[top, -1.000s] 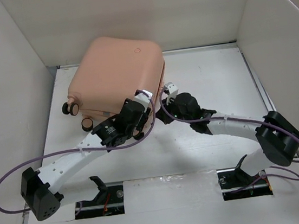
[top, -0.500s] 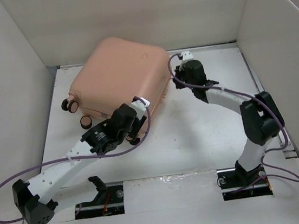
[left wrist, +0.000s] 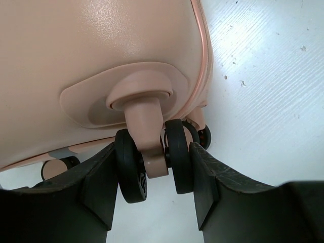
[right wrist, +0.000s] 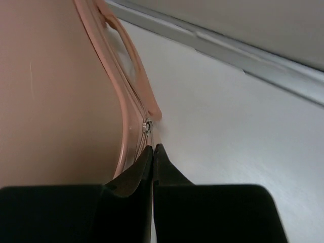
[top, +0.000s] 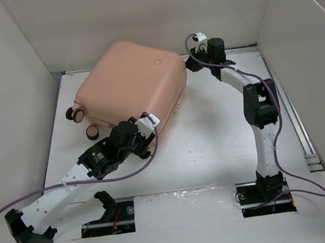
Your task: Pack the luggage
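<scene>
Right wrist shows right tool (right wrist: 153, 150) clenched by luggage (right wrist: 50, 91) zipper (right wrist: 148, 125), grip unclear; left tool (left wrist: 154, 158) clamps wheel (left wrist: 132, 173).

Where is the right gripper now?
In the top view, the right gripper is at the far right corner of the luggage, near the back wall; its wrist view shows it shut by the zipper slider.

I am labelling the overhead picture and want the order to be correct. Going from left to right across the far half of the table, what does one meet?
white left wall panel → luggage → right gripper → white right wall panel
</scene>
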### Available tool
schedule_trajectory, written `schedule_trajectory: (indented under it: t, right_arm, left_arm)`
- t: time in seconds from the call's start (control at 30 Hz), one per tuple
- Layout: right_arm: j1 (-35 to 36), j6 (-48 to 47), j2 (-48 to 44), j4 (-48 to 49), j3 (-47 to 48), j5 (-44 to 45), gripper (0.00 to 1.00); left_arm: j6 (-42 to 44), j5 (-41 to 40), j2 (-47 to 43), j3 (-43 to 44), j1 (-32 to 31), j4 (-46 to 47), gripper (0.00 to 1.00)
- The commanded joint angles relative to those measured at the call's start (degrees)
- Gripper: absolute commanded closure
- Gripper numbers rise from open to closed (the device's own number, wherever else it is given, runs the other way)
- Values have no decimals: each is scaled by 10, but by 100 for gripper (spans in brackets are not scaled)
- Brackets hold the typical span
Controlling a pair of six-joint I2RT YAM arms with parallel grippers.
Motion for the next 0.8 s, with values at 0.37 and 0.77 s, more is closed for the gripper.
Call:
schedule_trajectory:
  t: [0.37,0.77]
  right_arm:
    - [26,55,110,261,29,-261,100]
    - [61,101,68,331,-54,-250,100]
  left_arm:
    - [-7,-18,-86,80,-14,-20,8]
    - [-55,116,164,324,442,-156,12]
